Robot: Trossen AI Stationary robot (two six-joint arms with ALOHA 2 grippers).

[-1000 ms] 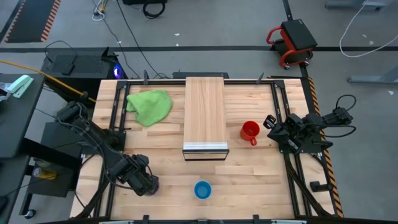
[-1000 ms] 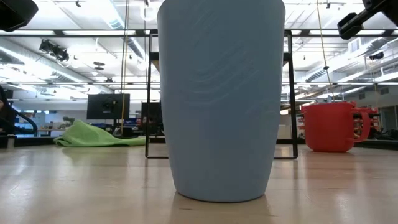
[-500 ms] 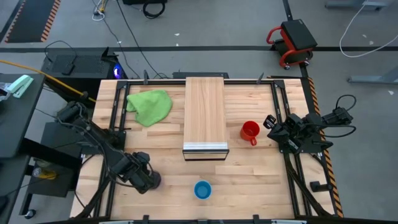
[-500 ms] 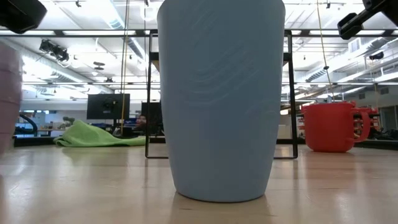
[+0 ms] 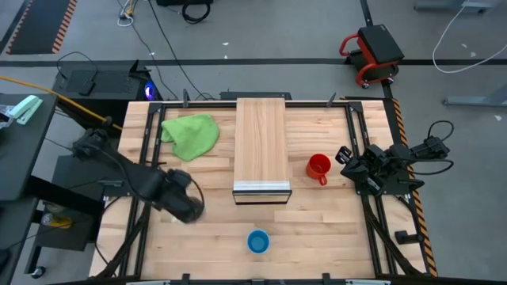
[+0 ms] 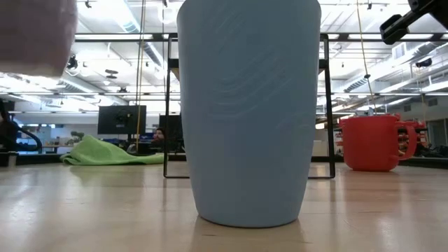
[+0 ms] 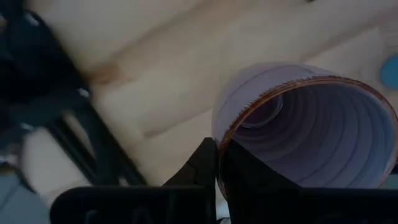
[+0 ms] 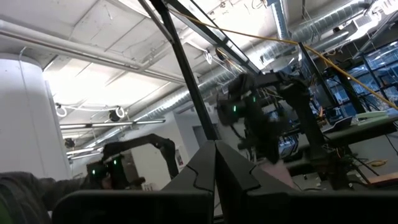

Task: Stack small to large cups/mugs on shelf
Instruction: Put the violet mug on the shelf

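Note:
My left gripper (image 5: 187, 207) is shut on the translucent purple cup (image 7: 298, 130) above the table's near left part. The cup also shows at the low view's upper left (image 6: 35, 31). The bright blue cup (image 5: 258, 241) stands upright on its base near the front edge, and fills the low view (image 6: 246, 112). The red mug (image 5: 318, 166) stands on the table right of the shelf (image 5: 261, 142). My right gripper (image 5: 345, 156) waits shut beside the mug at the right edge, touching nothing. My left gripper holds the purple cup by its wall at the rim (image 7: 222, 138), one finger inside the cup (image 7: 245, 177) and one outside (image 7: 200, 171). The cup is lifted clear of the table, its bottom edge well above the tabletop in the low view.
A green cloth (image 5: 190, 134) lies on the table left of the shelf. The shelf's metal strip end (image 5: 261, 188) faces the front edge. Black frame rails (image 5: 142, 142) run along the table's sides.
My left gripper has risen and gone toward the far edge with the purple cup. The cup has come up off the table, and now hangs high at the low view's upper left.

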